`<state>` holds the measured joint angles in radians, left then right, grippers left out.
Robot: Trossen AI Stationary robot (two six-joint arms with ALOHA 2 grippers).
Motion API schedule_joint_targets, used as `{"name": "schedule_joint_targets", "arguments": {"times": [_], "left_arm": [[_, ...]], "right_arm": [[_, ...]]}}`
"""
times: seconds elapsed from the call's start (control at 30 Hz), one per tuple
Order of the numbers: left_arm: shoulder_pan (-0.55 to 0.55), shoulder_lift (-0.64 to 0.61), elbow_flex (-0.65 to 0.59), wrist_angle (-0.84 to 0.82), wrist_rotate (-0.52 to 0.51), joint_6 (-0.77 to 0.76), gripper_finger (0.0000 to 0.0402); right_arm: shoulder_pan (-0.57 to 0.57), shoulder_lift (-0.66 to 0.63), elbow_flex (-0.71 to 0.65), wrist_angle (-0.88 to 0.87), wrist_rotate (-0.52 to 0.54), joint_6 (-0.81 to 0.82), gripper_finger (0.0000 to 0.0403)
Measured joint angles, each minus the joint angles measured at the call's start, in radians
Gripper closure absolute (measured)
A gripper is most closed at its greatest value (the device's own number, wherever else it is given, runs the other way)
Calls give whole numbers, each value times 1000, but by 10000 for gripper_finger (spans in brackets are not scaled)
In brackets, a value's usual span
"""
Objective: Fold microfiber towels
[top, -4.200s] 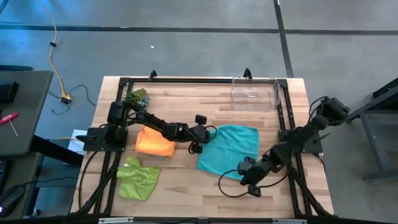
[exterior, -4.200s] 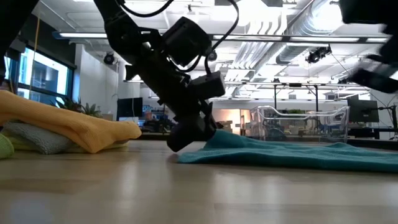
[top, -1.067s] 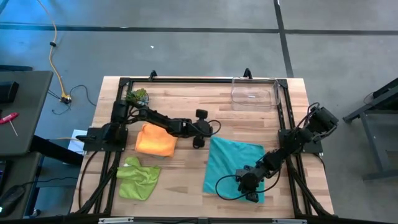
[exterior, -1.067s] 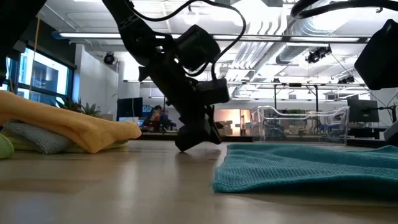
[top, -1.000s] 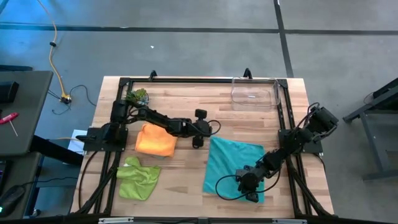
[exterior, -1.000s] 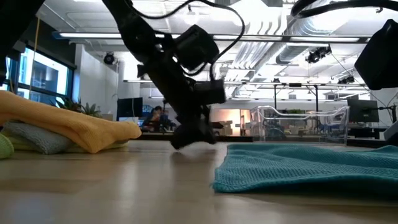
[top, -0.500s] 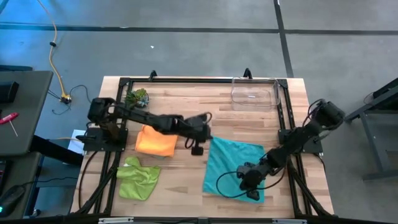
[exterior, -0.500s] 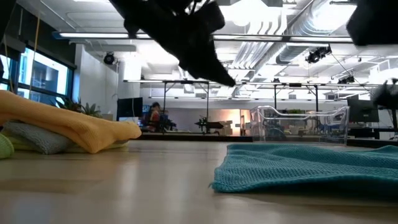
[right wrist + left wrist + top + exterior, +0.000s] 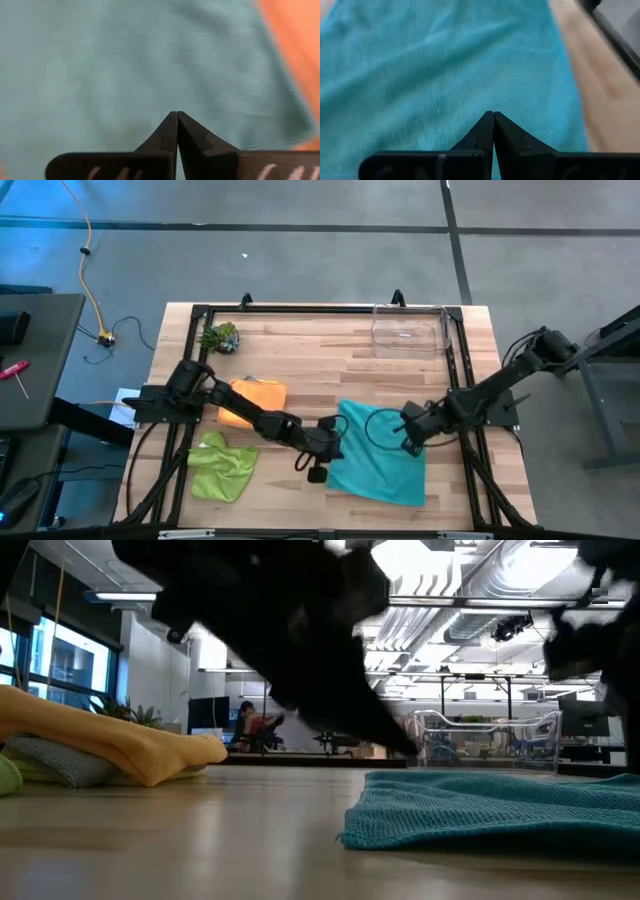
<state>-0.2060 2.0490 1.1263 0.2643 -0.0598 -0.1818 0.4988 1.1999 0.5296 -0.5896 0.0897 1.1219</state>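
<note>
In the high view you have the flat teal microfiber towel (image 9: pixel 378 450) at lower centre-right, the folded orange microfiber towel (image 9: pixel 252 400) left of it, the crumpled lime green microfiber towel (image 9: pixel 222 464) below that, and the clear plastic bin (image 9: pixel 406 331) at the table's upper right

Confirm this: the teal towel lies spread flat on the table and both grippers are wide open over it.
Wrong on the fingers. The teal towel lies spread flat, but both wrist views show the left gripper and right gripper shut, fingertips touching, over it.
</note>
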Motion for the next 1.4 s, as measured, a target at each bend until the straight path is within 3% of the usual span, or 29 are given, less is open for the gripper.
{"name": "schedule_joint_targets", "arguments": {"times": [0.5,0.7,0.87,1.23,1.4], "left_arm": [[29,46,1,-72,24,-94,402],[47,42,4,-131,-64,-127,402],[61,37,5,-204,-74,-140,402],[53,-29,-7,-274,-139,-173,402],[67,-61,-5,-309,-168,-155,401]], "right_arm": [[-283,-2,-82,15,-3,-138,403],[-393,0,-85,71,58,-241,403],[-470,0,-85,90,60,-318,403],[-499,-2,-45,-74,67,-418,403],[-497,-59,19,-106,87,-467,403]]}}
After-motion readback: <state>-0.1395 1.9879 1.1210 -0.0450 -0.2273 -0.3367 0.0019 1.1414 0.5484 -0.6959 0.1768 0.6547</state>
